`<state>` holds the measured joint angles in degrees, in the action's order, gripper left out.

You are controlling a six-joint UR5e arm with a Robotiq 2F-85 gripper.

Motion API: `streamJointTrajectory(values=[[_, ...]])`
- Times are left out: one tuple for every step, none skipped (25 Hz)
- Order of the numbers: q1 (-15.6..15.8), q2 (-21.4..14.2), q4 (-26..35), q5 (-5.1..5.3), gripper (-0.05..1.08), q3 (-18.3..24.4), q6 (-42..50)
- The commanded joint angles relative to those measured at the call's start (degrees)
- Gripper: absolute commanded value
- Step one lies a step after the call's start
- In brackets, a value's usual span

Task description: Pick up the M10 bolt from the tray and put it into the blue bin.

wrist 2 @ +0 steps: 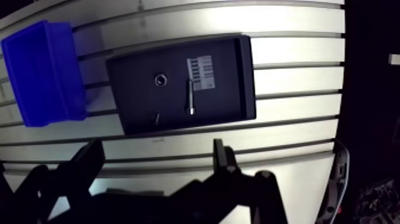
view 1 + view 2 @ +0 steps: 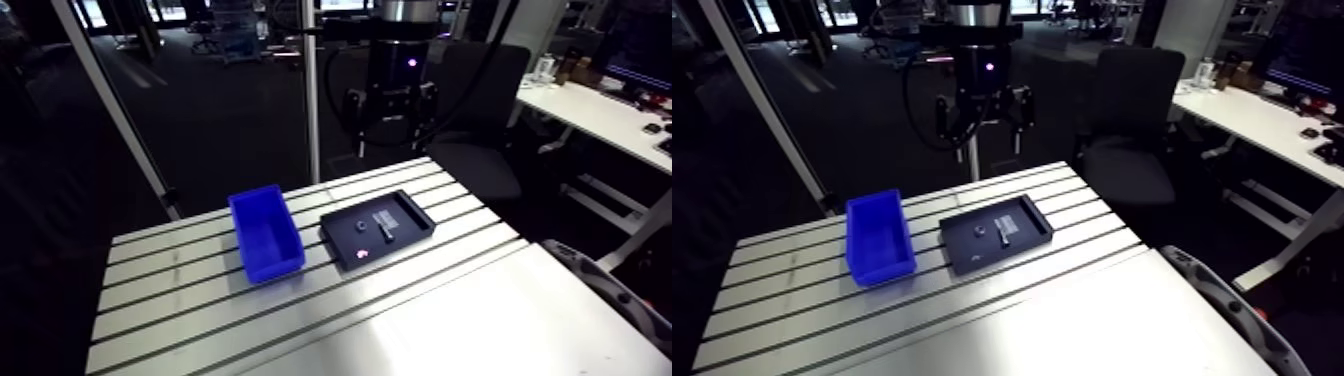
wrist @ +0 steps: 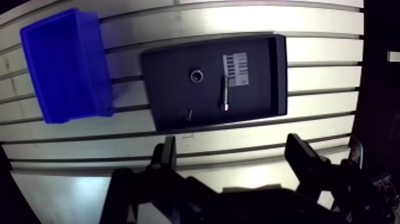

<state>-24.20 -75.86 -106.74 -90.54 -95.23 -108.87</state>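
Note:
A black tray [image 3: 262, 89] lies flat on the slotted table. On it sits a long silver bolt [image 3: 224, 95] beside a white barcode label [image 3: 235, 61]. A blue bin [image 3: 65, 65] stands just beside the tray, empty as far as the arm view shows. In the wrist view my gripper [image 3: 232, 146] hovers high over the table, off the tray's near edge. Its dark fingers [image 3: 166, 158] are spread wide with nothing between them. The arm view has the gripper [image 2: 392, 105] well above the table, nearer the camera than the tray [image 2: 378, 230] and the bin [image 2: 266, 232].
Two more small parts lie on the tray: a ring-shaped nut [image 3: 196, 75] and a short screw [image 3: 189, 114]. The table's far edge runs close behind the tray. A wide smooth plate [image 2: 470, 320] covers the table's near side.

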Motion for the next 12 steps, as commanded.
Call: streamJointTrajectory(values=[[-1.2, 2.3, -4.1, 0.05, 0.01, -1.9, -0.4], [-1.4, 2.8, -4.8, 0.05, 0.01, -2.1, -0.3], [-1.5, 3.1, -5.3, 0.05, 0.01, -2.4, -0.4], [-1.5, 3.3, -5.6, 0.05, 0.01, -2.5, -0.3], [-1.5, 3.8, -6.2, 0.14, 0.01, -2.8, -0.2], [-1.5, 4.3, -6.9, 0.23, 0.01, -3.1, 0.0], [-1.6, 4.5, -7.5, 0.23, 0.01, -3.4, 0.2], [-1.6, 4.7, -7.9, 0.23, 0.01, -3.9, 0.3], [-1.7, 4.7, -8.5, 0.23, 0.01, -4.3, 0.2], [-1.8, 4.7, -9.1, 0.23, 0.01, -4.8, 0.3], [-1.8, 4.7, -9.5, 0.23, 0.01, -5.3, 0.3], [-1.9, 4.7, -10.0, 0.23, 0.01, -5.8, 0.2]])
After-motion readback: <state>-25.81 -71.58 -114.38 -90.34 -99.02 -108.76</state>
